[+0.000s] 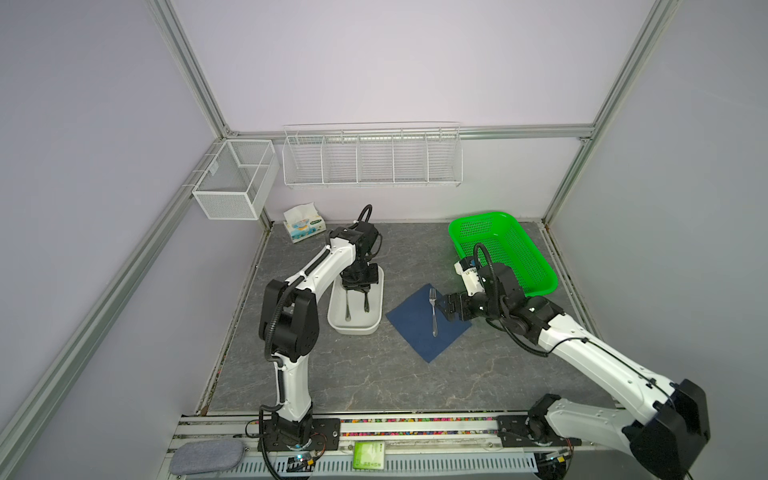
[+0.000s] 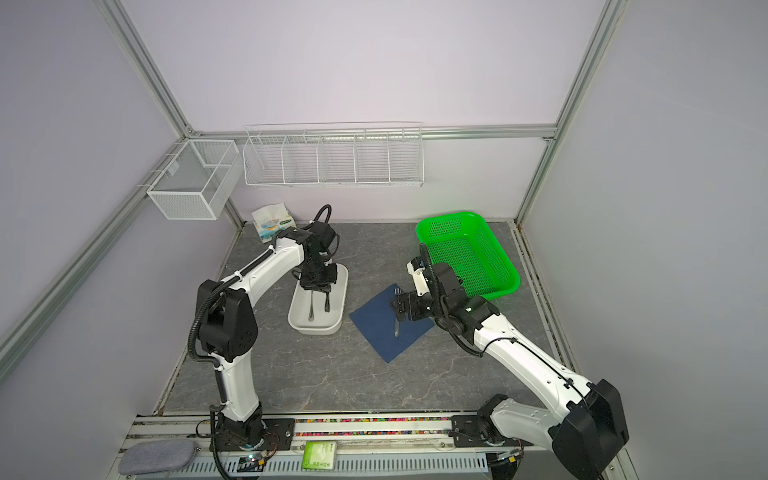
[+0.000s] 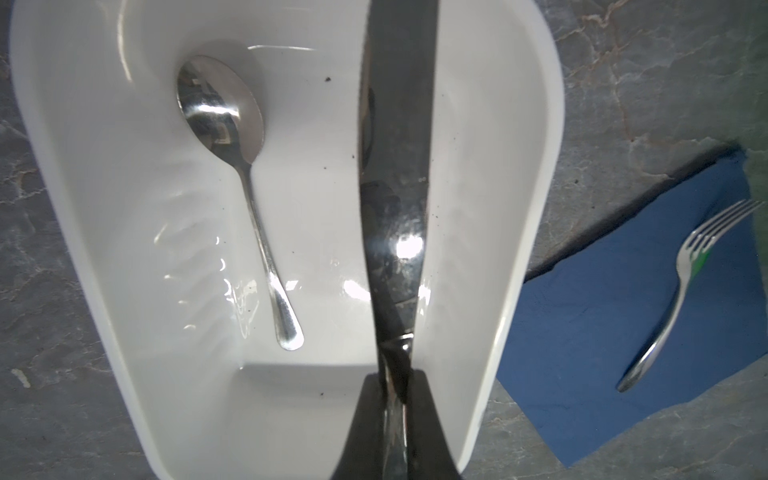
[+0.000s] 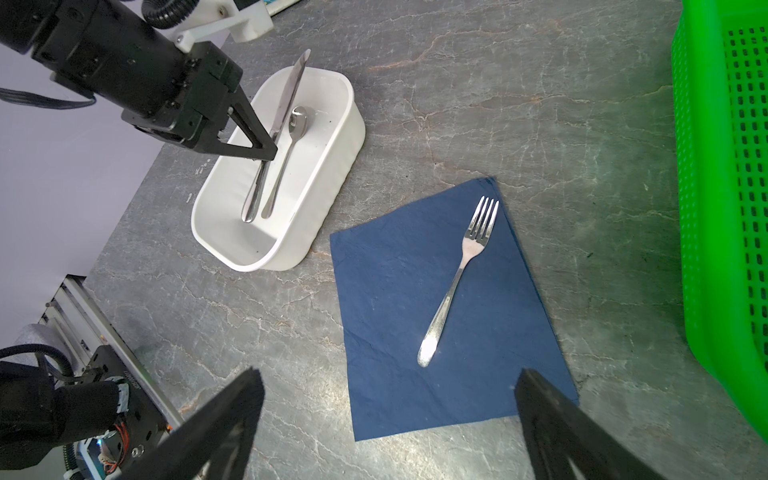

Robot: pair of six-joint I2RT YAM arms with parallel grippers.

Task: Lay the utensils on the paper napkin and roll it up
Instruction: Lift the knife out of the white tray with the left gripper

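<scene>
The dark blue paper napkin [image 1: 415, 328] [image 2: 376, 328] [image 4: 415, 299] lies flat mid-table. On it rests a silver fork [image 1: 433, 311] [image 4: 457, 282] [image 3: 681, 286], tines toward the back. In the white tray [image 1: 355, 330] [image 3: 519, 249] [image 4: 332, 166] to its left lies a spoon [image 3: 241, 187] [image 4: 286, 162]. My left gripper [image 3: 395, 378] [image 1: 356, 289] is shut on the knife [image 3: 395, 208] [image 4: 286, 99], which is tilted over the tray with its blade raised. Beside the napkin's right edge, my right gripper [image 4: 388, 374] [image 1: 446, 305] hangs open with nothing between its fingers.
A green plastic basket [image 1: 536, 286] [image 4: 706, 208] stands right of the napkin, close behind the right arm. A white tissue pack [image 1: 302, 224] sits at the back left. White wire baskets [image 1: 370, 158] hang on the back wall. A grey pad [image 1: 205, 457] lies on the front rail.
</scene>
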